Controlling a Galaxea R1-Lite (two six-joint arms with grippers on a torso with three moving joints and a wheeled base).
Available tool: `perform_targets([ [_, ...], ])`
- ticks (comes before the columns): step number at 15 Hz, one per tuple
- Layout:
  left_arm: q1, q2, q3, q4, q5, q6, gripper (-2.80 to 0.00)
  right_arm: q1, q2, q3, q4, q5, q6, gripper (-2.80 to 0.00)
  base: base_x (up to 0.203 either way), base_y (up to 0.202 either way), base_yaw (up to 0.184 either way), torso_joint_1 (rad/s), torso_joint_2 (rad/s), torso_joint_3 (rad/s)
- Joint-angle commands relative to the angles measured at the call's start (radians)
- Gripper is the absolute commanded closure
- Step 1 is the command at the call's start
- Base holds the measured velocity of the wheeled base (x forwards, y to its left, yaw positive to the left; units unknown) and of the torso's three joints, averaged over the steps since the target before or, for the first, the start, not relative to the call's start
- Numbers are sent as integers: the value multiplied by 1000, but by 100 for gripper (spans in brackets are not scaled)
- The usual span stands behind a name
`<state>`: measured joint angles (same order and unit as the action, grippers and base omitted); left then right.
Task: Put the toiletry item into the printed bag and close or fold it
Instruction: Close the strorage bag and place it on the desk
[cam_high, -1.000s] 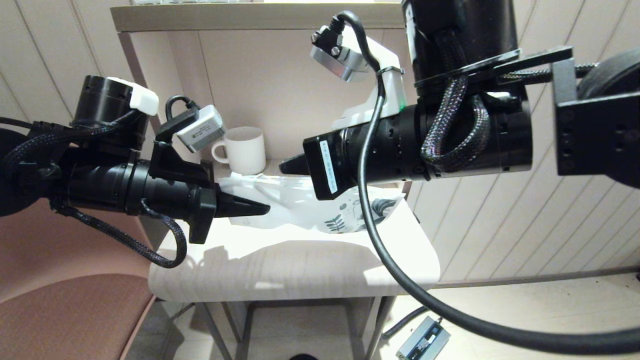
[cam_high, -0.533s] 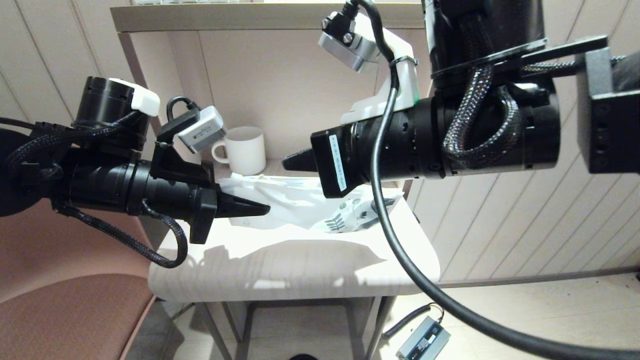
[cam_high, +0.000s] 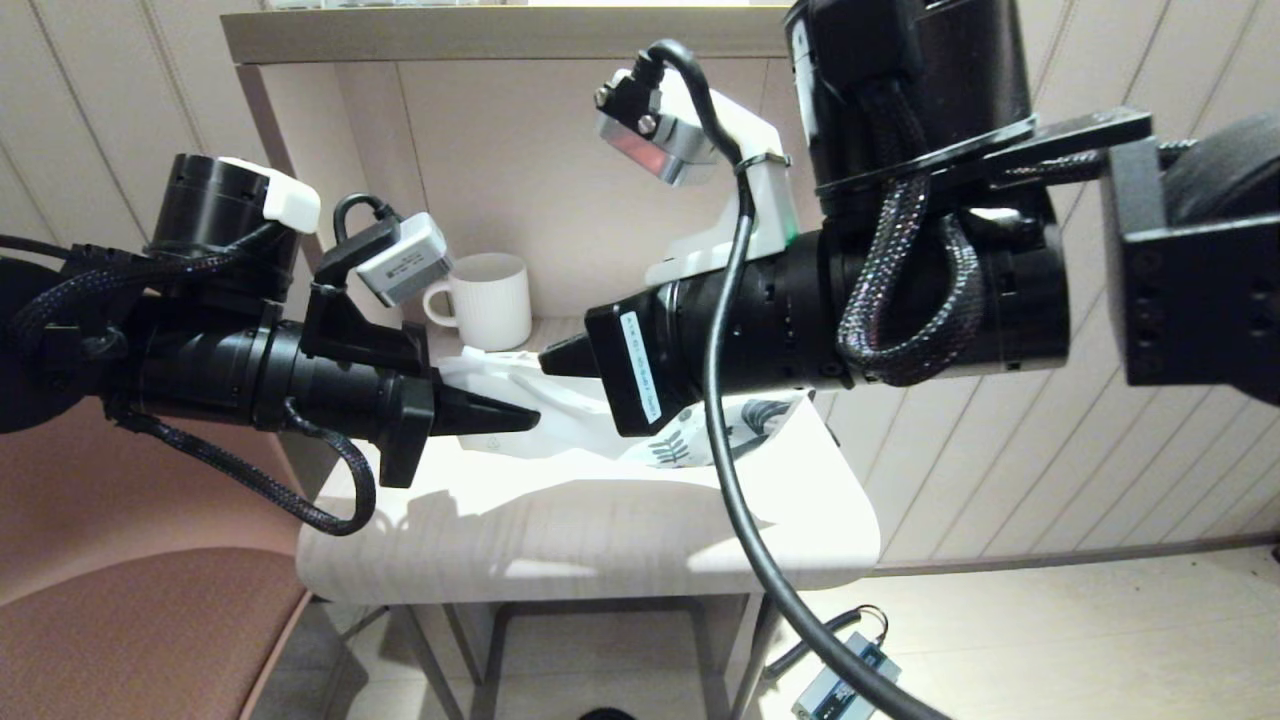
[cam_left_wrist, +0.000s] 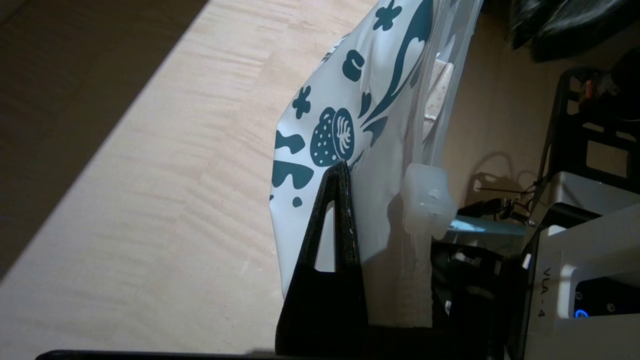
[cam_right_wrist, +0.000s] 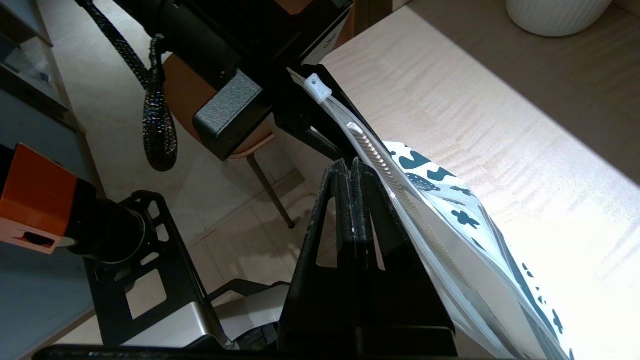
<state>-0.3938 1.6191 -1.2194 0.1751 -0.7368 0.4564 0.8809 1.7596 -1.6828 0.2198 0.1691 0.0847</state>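
**Pouch held by one edge, comb near the mouth**

If the right gripper (cam_right_wrist: 352, 167) drags the zip strip unevenly, the printed bag (cam_high: 590, 415) could slip from the left gripper (cam_high: 520, 417) and spill the white comb (cam_right_wrist: 372, 152), which lies inside along the strip. Both arms reach level over the table (cam_high: 600, 540), tips facing. The left gripper is clamped on the bag's edge near the slider (cam_left_wrist: 425, 200); the right is closed, pressed beside the strip.

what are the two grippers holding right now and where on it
Only the left is shut on the printed bag, held up off the table. The left gripper pinches near the slider end; the right gripper is closed beside the zip-strip edge.
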Motion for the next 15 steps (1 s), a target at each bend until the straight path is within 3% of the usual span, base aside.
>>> perform_targets([
  [1,0,0,0,1,-4,2,0,4,35,-2,1,1,0,0,0,0,0,0,0,0],
  [15,0,2,1,1,-6,8,0,3,28,-43,1,-2,3,0,0,0,0,0,0,0],
])
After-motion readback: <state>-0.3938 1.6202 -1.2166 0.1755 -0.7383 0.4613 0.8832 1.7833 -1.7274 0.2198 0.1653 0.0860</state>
